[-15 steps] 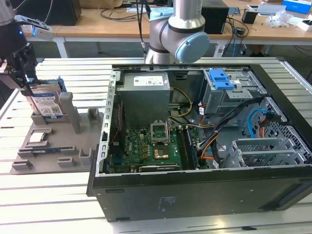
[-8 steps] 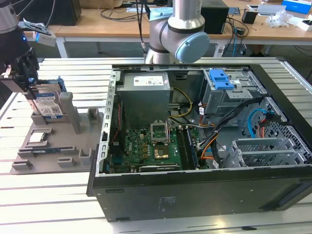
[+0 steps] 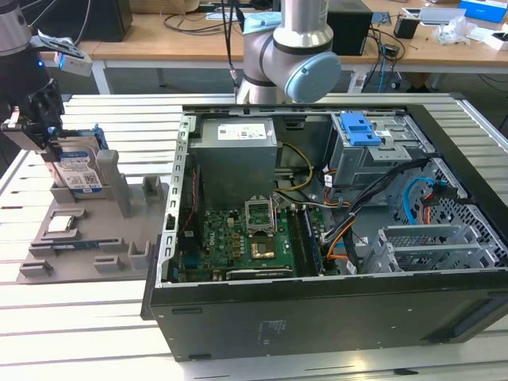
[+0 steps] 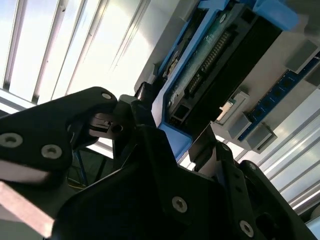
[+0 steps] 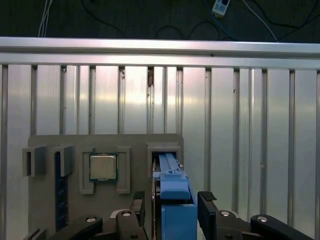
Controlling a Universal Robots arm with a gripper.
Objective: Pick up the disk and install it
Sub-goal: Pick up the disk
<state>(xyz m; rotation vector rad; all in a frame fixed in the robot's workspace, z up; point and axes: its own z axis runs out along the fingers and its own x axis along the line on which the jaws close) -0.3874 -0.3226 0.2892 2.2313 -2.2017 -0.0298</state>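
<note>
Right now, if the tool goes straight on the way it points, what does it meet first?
The disk: it stands on edge in the slot of the grey holder, directly ahead of the tool in the first wrist view. The gap between them is unclear.

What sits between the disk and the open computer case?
In the exterior view, a tall grey post and a shorter grey block of the parts holder stand between the disk and the computer case.
</note>
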